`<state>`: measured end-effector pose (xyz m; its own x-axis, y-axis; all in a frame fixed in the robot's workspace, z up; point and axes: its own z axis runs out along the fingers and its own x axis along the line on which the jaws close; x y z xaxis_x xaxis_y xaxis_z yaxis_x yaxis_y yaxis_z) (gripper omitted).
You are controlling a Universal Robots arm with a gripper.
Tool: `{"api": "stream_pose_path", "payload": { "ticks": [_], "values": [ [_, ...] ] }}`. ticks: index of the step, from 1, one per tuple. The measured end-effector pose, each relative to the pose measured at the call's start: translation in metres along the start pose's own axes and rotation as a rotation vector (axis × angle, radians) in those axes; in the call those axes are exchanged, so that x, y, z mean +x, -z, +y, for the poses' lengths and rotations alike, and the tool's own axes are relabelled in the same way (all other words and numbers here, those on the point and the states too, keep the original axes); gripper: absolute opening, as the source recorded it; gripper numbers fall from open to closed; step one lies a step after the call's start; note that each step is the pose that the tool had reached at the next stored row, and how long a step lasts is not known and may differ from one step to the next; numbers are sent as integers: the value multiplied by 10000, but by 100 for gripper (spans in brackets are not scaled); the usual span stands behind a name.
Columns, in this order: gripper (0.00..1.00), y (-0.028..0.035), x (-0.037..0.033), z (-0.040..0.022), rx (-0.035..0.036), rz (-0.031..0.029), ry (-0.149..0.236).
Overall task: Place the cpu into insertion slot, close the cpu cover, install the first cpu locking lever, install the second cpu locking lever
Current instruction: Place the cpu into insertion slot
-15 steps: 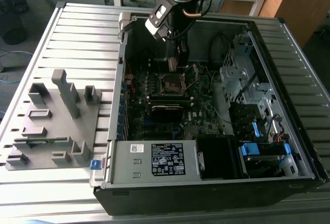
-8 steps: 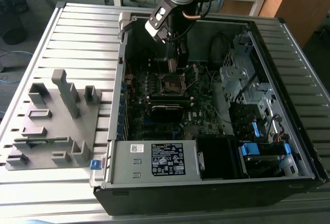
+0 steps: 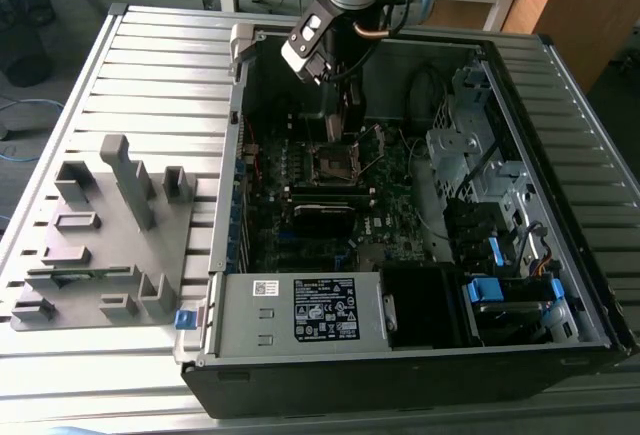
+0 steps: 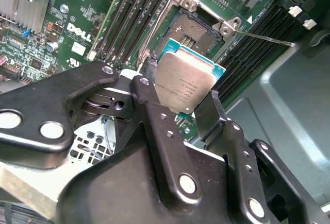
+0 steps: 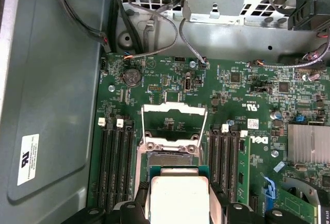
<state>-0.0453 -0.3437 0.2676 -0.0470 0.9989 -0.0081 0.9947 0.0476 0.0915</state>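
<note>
My gripper (image 4: 181, 87) is shut on the cpu (image 4: 188, 80), a flat square chip with a dull silver top and green edge, gripped at two opposite sides. It hangs tilted just above and beside the insertion slot (image 4: 198, 31), whose dark centre lies bare. In the first wrist view the cpu (image 5: 178, 203) sits between the black fingers (image 5: 217, 199), close in front of the insertion slot (image 5: 172, 157). The cpu cover (image 5: 174, 109) is swung open, away from the socket. A thin lever rod (image 4: 268, 37) sticks out sideways. In the exterior view the gripper (image 3: 345, 125) reaches down into the case over the insertion slot (image 3: 335, 162).
Long black memory slots (image 5: 116, 167) flank the socket on both sides. A finned heat sink (image 5: 308, 144) and cables (image 5: 149, 44) lie nearby. The open case holds drive cages (image 3: 470, 145) and a labelled power supply (image 3: 300, 310). A grey fixture block (image 3: 100, 245) sits on the slatted table.
</note>
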Motion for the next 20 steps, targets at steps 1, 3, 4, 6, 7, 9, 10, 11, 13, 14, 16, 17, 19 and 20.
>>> {"api": "stream_pose_path", "payload": {
  "ticks": [1, 3, 4, 6, 7, 9, 10, 11, 13, 14, 16, 17, 19, 20],
  "values": [
    [54, -5, 0, -1, 2, -3, 1],
    [54, -25, 0, -2, 2, -3, -1],
    [54, -39, 0, -4, 2, -4, -6],
    [54, -66, 0, -7, 3, -9, -62],
    [54, -79, 0, -9, 3, -13, -96],
    [54, -109, 1, -15, 3, -17, -157],
    [54, -121, 1, -18, 4, -19, -179],
    [54, -133, 1, -21, 4, -21, -199],
    [54, -143, 1, -26, 4, -23, -215],
    [54, -143, 1, -26, 6, -26, -215],
    [54, -155, 2, -29, 2, -21, -216],
    [54, -167, 2, -31, 3, -22, -215],
    [54, -195, 2, -35, 4, -22, -215],
    [54, -208, 2, -37, 4, -22, -216]
  ]
}}
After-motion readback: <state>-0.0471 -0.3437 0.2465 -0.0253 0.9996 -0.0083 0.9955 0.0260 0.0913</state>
